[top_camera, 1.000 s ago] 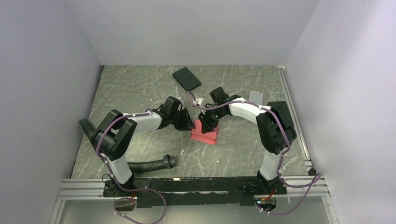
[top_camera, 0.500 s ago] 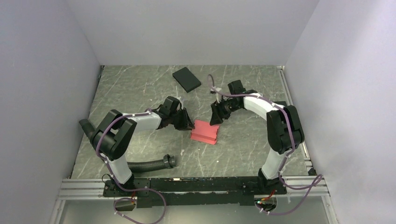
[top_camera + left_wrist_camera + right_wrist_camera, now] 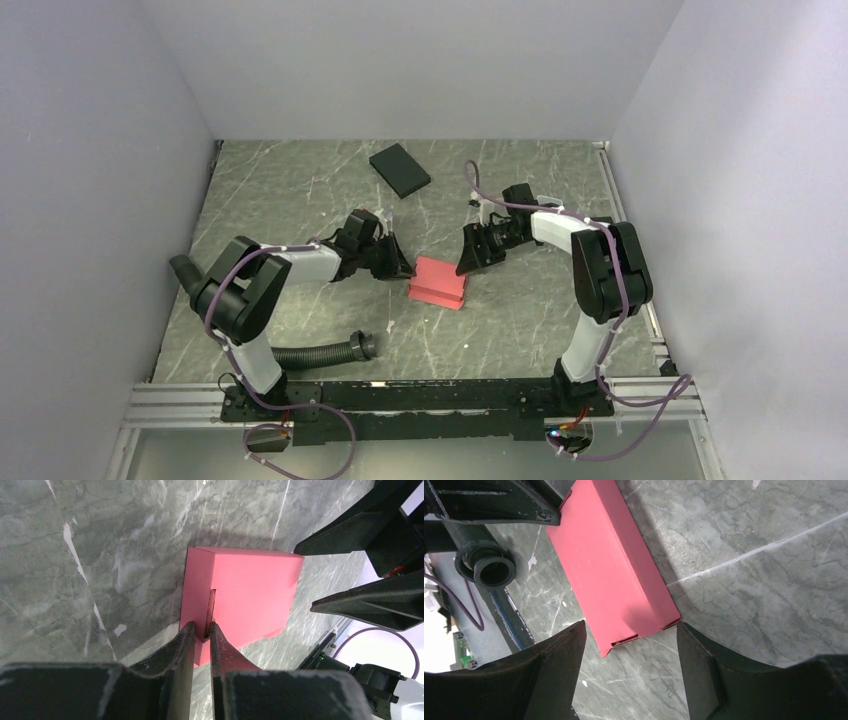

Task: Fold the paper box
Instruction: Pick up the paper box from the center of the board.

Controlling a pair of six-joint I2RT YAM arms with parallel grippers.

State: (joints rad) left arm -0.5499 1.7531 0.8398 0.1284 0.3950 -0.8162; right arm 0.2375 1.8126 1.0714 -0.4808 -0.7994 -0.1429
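Observation:
The pinkish-red paper box (image 3: 438,282) lies flat on the marble table as a closed flat rectangular box. My left gripper (image 3: 403,267) is at its left end. In the left wrist view the fingers (image 3: 186,640) are almost together, pinching a thin tab at the slot in the box's (image 3: 250,590) near end. My right gripper (image 3: 470,260) is open just right of the box and not touching it. In the right wrist view the box (image 3: 609,575) lies ahead, with its near corner between the spread fingertips of the gripper (image 3: 631,630).
A black flat box (image 3: 400,169) lies at the back. A black corrugated hose (image 3: 320,352) lies near the front left and also shows in the right wrist view (image 3: 486,570). Grey walls close in the table on three sides.
My right gripper has pulled back off the box to the right and opened. The box's raised part now lies flat. My left gripper has stayed at the box's left end.

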